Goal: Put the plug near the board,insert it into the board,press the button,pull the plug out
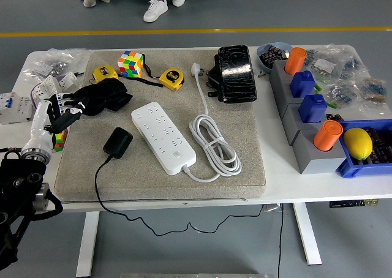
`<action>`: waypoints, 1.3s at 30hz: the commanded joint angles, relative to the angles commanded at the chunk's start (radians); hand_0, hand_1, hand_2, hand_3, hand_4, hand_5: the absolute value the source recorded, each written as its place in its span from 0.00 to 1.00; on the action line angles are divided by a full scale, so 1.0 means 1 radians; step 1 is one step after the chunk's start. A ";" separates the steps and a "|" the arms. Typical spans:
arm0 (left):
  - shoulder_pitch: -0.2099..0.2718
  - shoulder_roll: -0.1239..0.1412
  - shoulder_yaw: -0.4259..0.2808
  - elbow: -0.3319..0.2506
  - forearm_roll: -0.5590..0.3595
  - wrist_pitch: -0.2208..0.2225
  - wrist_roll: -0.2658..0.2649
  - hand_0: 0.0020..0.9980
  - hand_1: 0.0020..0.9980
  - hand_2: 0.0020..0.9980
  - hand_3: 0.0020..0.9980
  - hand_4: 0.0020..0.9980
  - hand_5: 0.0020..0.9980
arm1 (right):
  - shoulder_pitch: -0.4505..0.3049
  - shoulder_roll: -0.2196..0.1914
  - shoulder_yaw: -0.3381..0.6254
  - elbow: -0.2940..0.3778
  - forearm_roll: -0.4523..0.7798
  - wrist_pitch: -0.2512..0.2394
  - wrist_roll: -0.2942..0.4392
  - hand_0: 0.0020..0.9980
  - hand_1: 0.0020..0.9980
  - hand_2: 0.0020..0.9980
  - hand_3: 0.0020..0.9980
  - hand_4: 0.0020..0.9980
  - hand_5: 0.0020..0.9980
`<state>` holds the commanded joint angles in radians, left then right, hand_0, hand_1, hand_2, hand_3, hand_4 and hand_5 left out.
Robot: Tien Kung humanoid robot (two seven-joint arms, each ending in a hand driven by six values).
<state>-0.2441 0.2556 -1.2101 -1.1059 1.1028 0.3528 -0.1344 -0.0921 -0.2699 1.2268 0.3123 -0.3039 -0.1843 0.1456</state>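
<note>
The left hand (61,109) hovers over the left edge of the grey mat (245,168), its fingers spread loosely and holding nothing. The black plug (117,142) lies flat on the mat at about four o'clock from that hand, near it but apart, with its black cord (98,186) running down over the table's near edge. Just beside the plug, at three o'clock from it, lies the white power strip (163,136), set diagonally, with its white cable (214,144) coiled at its right. A black glove (101,97) lies at two o'clock from the hand, close to the fingertips. The right arm is out of view.
</note>
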 joint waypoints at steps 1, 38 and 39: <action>0.001 0.000 -0.002 -0.002 0.000 -0.001 0.001 0.39 0.45 0.51 0.53 0.84 0.34 | 0.000 0.000 -0.003 0.000 0.001 0.000 0.000 0.55 0.59 0.53 0.51 0.83 0.35; 0.009 -0.009 0.000 -0.008 -0.005 -0.009 0.007 0.38 0.46 0.51 0.54 0.83 0.34 | -0.018 -0.006 -0.001 -0.004 0.010 0.000 0.000 0.55 0.59 0.54 0.51 0.83 0.36; 0.008 -0.009 0.000 -0.009 -0.005 -0.009 0.007 0.38 0.46 0.51 0.54 0.83 0.34 | -0.018 -0.005 -0.001 -0.004 0.011 0.000 -0.001 0.55 0.59 0.54 0.51 0.83 0.36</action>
<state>-0.2361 0.2463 -1.2105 -1.1145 1.0978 0.3437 -0.1275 -0.1096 -0.2751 1.2256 0.3080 -0.2929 -0.1844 0.1450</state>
